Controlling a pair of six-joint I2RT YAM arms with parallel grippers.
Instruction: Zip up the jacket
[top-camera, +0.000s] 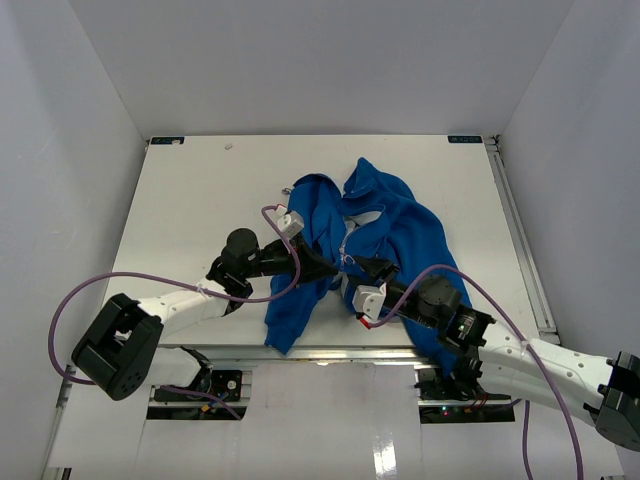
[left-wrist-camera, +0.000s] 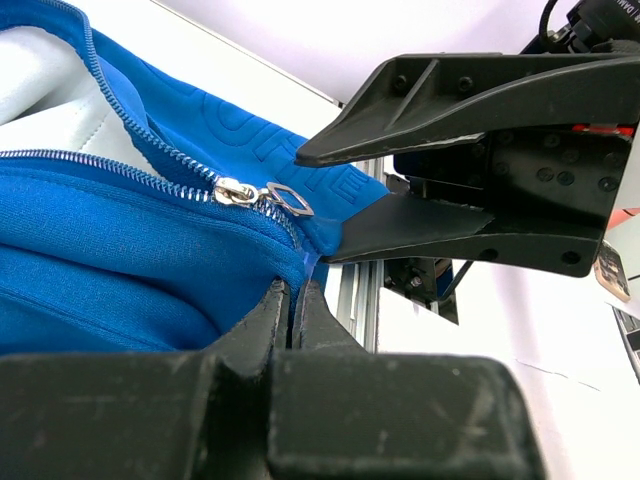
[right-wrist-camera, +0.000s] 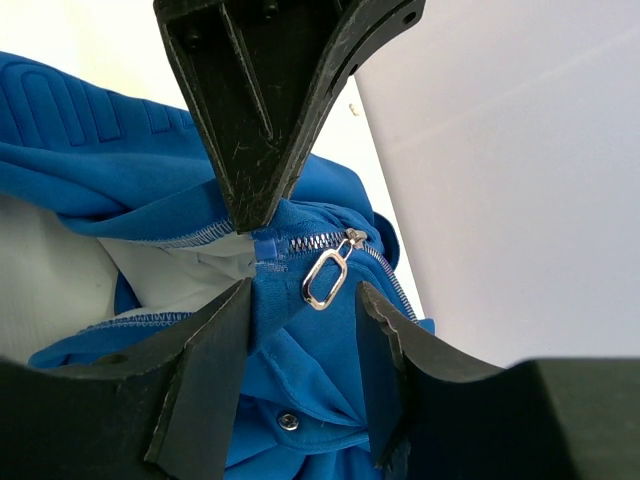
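The royal-blue jacket (top-camera: 400, 225) lies crumpled in the middle of the table, front open and white lining showing. My left gripper (left-wrist-camera: 295, 292) is shut on the blue fabric at the zipper's bottom end (right-wrist-camera: 265, 245). In the right wrist view it reaches down from above. The silver slider (left-wrist-camera: 235, 192) sits just up the teeth from that grip, and its ring pull (right-wrist-camera: 325, 280) hangs free. My right gripper (right-wrist-camera: 303, 290) is open, one finger on each side of the pull, touching neither side of it. Both grippers meet at the jacket's lower front (top-camera: 345, 265).
The white table (top-camera: 200, 200) is walled on three sides. An aluminium rail (left-wrist-camera: 362, 300) runs along its near edge, just behind the grippers. Purple cables (top-camera: 270, 215) loop over both arms. A metal snap button (right-wrist-camera: 288, 421) sits on the fabric below the pull.
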